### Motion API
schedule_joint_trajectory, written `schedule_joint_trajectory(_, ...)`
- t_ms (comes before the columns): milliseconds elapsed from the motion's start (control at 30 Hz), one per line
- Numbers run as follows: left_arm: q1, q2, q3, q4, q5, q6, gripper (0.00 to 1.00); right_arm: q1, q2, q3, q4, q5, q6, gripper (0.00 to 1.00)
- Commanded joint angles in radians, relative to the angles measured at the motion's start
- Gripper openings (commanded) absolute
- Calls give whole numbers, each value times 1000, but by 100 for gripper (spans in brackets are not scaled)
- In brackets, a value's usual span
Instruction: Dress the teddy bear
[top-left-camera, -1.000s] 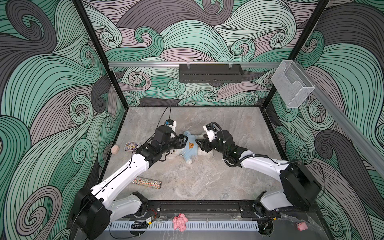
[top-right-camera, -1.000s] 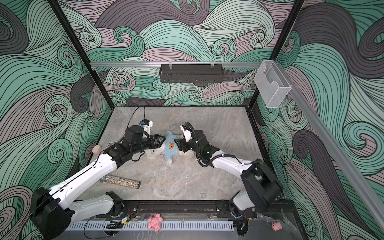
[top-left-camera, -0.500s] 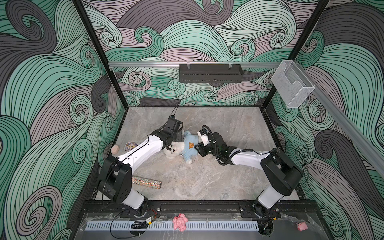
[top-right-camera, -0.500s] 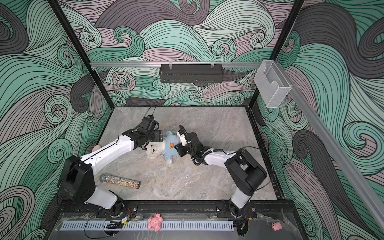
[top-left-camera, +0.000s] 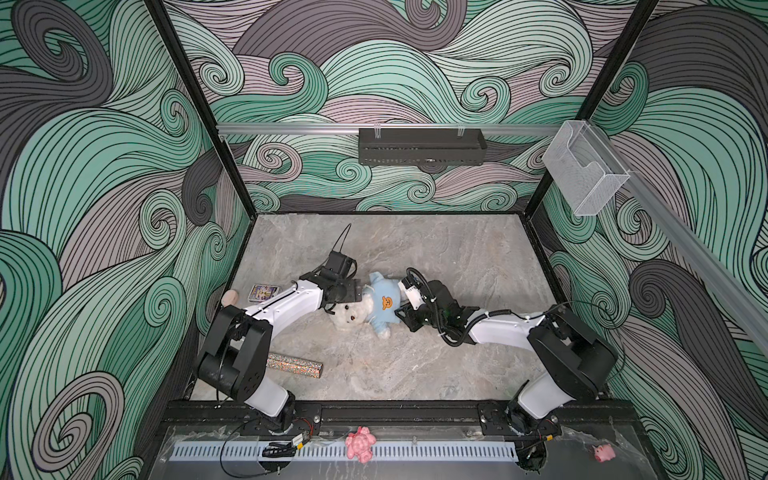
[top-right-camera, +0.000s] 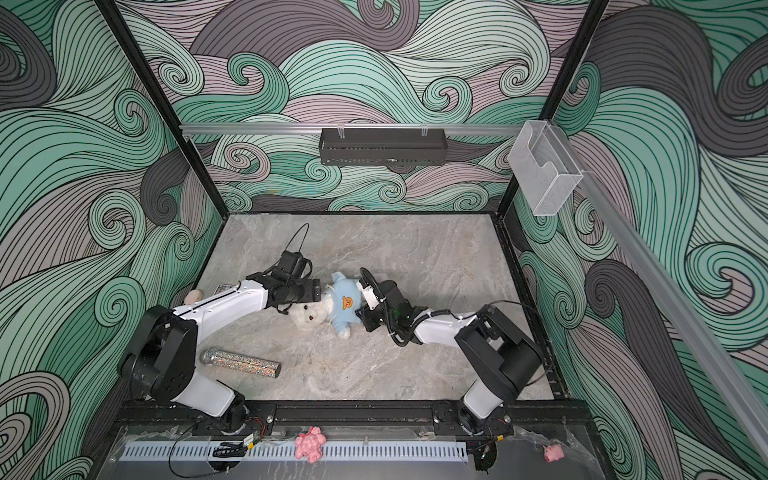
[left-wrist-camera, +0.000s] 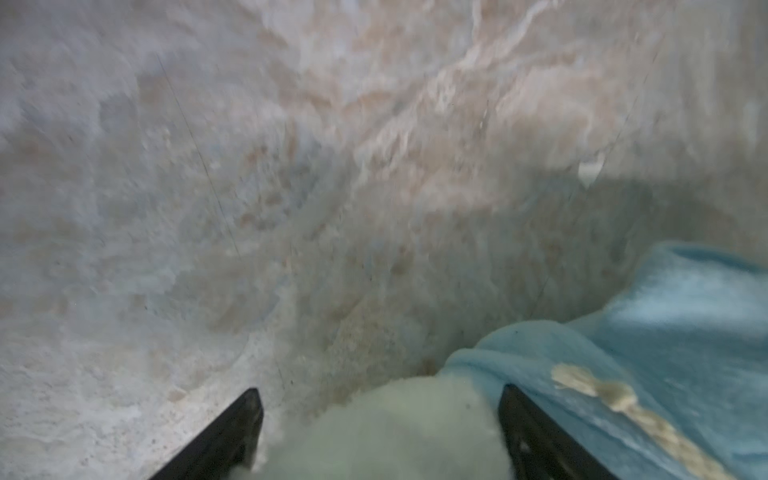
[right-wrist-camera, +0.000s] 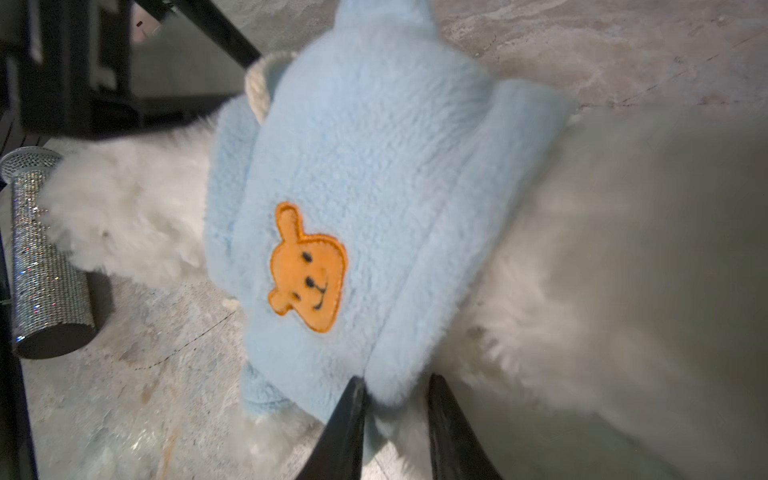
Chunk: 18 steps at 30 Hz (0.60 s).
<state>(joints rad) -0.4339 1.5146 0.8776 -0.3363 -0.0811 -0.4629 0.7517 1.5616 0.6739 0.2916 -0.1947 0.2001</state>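
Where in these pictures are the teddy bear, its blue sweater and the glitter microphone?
teddy bear (top-left-camera: 350, 316): in a top view, on its white face.
blue sweater (right-wrist-camera: 374, 158): right wrist view, on the chest above the orange patch.
glitter microphone (top-right-camera: 243, 363): in a top view, on the middle of its handle.

In both top views the teddy bear (top-left-camera: 353, 316) in its blue sweater (top-left-camera: 384, 305) takes the middle of the table (top-left-camera: 457, 257), with the left gripper (top-left-camera: 358, 294) against its left and the right gripper (top-left-camera: 400, 311) against its right. A glitter microphone (top-left-camera: 295, 365) bars the lower left. The upper part and lower right are open.
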Motion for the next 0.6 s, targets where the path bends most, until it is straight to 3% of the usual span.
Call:
schedule_joint_trajectory(0, 0, -48, -36, 105, 69, -29, 70, 3, -93, 19, -85, -13, -71, 35)
schedule_joint_trajectory(133, -1, -48, -63, 188, 84, -29, 44, -24, -214, 72, -196, 7, -133, 58)
schedule_joint_trajectory(267, 0, -62, -98, 299, 144, -12, 27, -97, -277, 134, -271, -59, -198, 80)
schedule_joint_trajectory(433, -3, -87, -130, 410, 223, 59, 8, -192, -204, 252, -410, -205, -294, 87)
schedule_joint_trajectory(567, -5, -126, -134, 454, 267, 138, 4, -270, -98, 332, -469, -361, -326, 89)
